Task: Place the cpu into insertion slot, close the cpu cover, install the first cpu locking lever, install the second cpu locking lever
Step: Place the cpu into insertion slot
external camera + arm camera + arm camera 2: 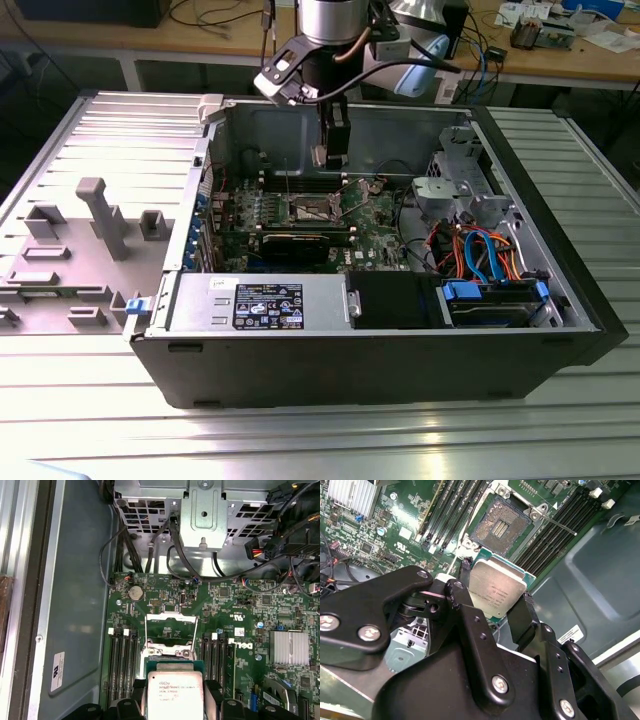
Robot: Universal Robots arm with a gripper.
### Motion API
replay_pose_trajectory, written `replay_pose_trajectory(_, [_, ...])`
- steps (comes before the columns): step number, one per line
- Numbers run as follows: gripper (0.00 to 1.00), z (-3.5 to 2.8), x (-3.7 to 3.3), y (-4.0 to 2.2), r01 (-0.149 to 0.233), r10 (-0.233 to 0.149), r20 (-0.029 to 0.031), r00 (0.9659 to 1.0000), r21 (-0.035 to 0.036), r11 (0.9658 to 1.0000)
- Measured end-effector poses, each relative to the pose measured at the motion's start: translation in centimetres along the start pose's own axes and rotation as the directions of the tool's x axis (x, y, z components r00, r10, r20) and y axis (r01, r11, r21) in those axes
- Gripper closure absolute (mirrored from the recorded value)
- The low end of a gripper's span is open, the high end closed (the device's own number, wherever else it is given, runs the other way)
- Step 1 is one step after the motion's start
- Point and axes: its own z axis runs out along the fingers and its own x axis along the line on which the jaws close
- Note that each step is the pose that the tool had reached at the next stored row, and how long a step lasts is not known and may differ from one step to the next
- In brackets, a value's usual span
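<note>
Exterior view: gripper (pixel 333 152) hung inside the open computer case (pixel 560 300), above the motherboard (pixel 385 215), with the cpu (pixel 320 156) pinched in it, clear of the board.
Second wrist view: fingers (pixel 521 615) clamped opposite edges of the cpu (pixel 497 591), metal face showing. Insertion slot (pixel 500 526) sat just beyond, contacts uncovered, memory slots (pixel 572 515) on either side.
First wrist view: cpu (pixel 173 692) was held over the board, near the insertion slot (pixel 169 640), not seated.
</note>
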Motion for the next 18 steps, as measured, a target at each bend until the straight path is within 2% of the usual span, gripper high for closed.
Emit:
replay_pose_trajectory(14, [0.45, 0.7, -0.05, -0.06, 0.0, 0.0, -0.0001, 1.0, -0.0001, 1.0])
replay_pose_trajectory(18, [0.45, 1.07, -0.13, -0.1, 0.0, 0.0, 0.0, 1.0, 0.0, 1.0])
